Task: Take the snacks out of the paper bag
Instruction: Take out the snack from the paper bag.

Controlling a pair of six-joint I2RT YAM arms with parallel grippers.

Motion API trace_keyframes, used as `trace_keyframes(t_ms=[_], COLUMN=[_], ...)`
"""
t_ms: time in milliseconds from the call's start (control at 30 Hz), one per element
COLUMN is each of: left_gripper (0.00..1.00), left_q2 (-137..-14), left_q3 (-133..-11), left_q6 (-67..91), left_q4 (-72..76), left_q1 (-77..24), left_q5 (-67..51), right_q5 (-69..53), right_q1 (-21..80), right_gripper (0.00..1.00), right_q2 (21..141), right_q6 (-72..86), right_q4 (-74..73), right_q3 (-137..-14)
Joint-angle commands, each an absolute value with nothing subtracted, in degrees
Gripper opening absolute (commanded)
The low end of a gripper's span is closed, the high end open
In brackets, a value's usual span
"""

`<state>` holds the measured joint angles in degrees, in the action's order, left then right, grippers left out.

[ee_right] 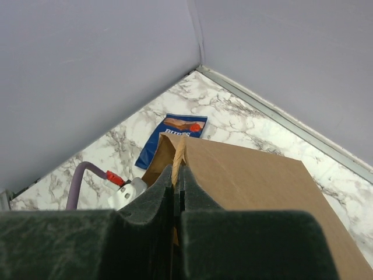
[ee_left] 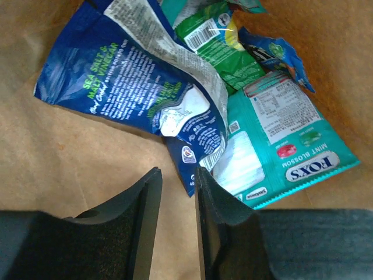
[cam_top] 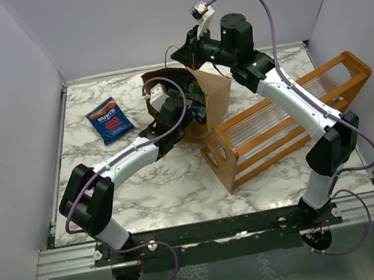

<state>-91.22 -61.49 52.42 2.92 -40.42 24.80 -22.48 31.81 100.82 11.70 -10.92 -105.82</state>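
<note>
The brown paper bag (cam_top: 214, 98) lies on the marble table with its mouth toward the left arm. My right gripper (cam_top: 191, 54) is shut on the bag's twisted paper handle (ee_right: 179, 153) and holds the bag (ee_right: 256, 181) up at its top edge. My left gripper (ee_left: 178, 175) is inside the bag, open with a narrow gap and empty. Just beyond its fingertips lie a blue-and-white packet (ee_left: 125, 79), a green packet (ee_left: 218, 44), a teal packet (ee_left: 280, 140) and a small blue packet (ee_left: 277, 55). The blue packet's lower corner sits next to the right fingertip. One blue packet (cam_top: 110, 120) lies on the table left of the bag.
An orange wooden rack (cam_top: 284, 120) with clear slats lies on the table right of the bag, under my right arm. Grey walls close in the back and both sides. The left arm's wrist camera (ee_right: 128, 192) shows at the bag's mouth.
</note>
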Motion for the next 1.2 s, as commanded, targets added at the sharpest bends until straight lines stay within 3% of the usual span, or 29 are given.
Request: trace_keyframes(t_ms=[0,200,367,567,1033,1167], left_gripper=[0.36,0.50,0.54,0.67,0.67,0.45], left_q2=[-92.58,-98.73,-99.19,-102.21,-106.96,-106.71], left_q3=[-64.48,-71.24,-71.69,-75.95,-79.76,-77.88], left_q6=[54.50,47.06,58.49,68.33,75.69,74.74], left_q4=[3.91,-1.82,-5.38,-12.38,-10.48,-4.89], left_q1=[-39.22,-39.09,-38.50,-37.22,-34.65,-32.77], left_q5=[25.01,29.90,28.56,32.98,36.16,32.46], right_q5=[-21.13,-21.05,-21.01,-21.29,-22.04,-22.04], right_q1=[31.90,31.86,31.90,31.90,31.90,31.90], right_gripper=[0.01,0.01,0.01,0.01,0.01,0.02], right_q2=[99.88,100.02,100.02,100.08,99.04,98.71], right_q6=[10.69,10.02,10.08,10.19,10.12,9.85], right_q4=[-9.91,-10.32,-9.89,-9.85,-10.13,-10.12], right_q3=[-108.21,-108.29,-108.15,-108.48,-108.39,-107.76])
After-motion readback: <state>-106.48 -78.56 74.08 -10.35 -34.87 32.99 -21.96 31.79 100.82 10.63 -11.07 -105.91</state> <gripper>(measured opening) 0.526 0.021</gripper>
